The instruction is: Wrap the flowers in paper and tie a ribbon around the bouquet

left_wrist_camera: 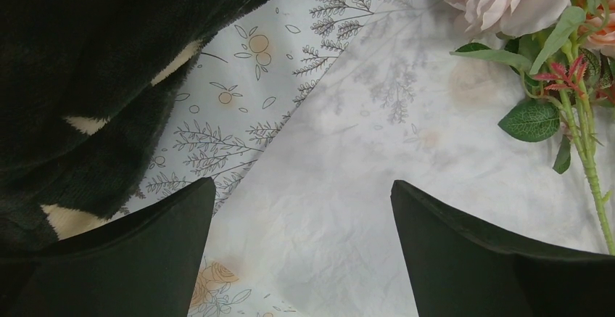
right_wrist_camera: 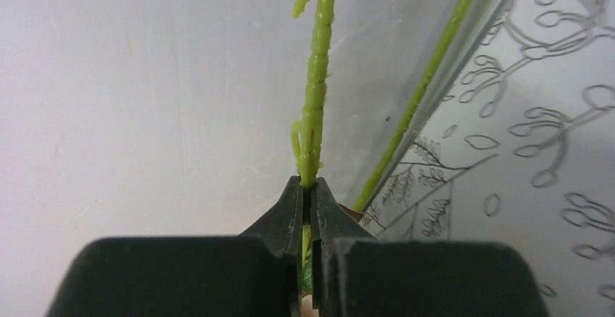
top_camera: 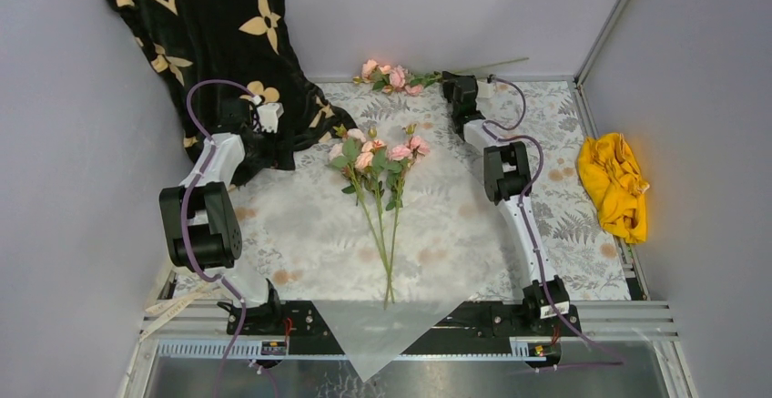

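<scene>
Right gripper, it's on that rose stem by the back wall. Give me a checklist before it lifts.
1. Right gripper shut on the stem: ok.
2. Second stem alongside lies outside the gripper: ok.
3. Back bunch heads free to follow: cannot tell.
4. Left gripper open and holding nothing: ok.
5. Paper spread flat under the centre roses: ok.

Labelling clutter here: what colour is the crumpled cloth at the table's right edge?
The cloth is plain yellow, clearest in the top external view.
</scene>
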Robot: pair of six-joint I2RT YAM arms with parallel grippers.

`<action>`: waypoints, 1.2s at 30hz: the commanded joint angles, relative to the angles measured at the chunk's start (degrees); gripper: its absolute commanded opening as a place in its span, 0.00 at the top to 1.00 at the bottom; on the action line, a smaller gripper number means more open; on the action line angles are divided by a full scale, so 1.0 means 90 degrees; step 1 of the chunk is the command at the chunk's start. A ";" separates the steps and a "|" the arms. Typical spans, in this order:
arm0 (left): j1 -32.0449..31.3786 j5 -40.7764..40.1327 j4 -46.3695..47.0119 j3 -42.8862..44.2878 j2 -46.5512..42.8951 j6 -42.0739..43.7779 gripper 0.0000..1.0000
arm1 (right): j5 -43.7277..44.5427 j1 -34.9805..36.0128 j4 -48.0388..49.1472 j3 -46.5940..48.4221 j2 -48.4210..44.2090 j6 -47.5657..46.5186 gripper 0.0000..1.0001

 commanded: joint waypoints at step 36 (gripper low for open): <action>-0.3462 0.1567 -0.0689 0.3705 -0.0405 0.0286 0.01 | -0.3219 0.1895 0.3780 -0.8941 -0.8814 -0.2857 1.00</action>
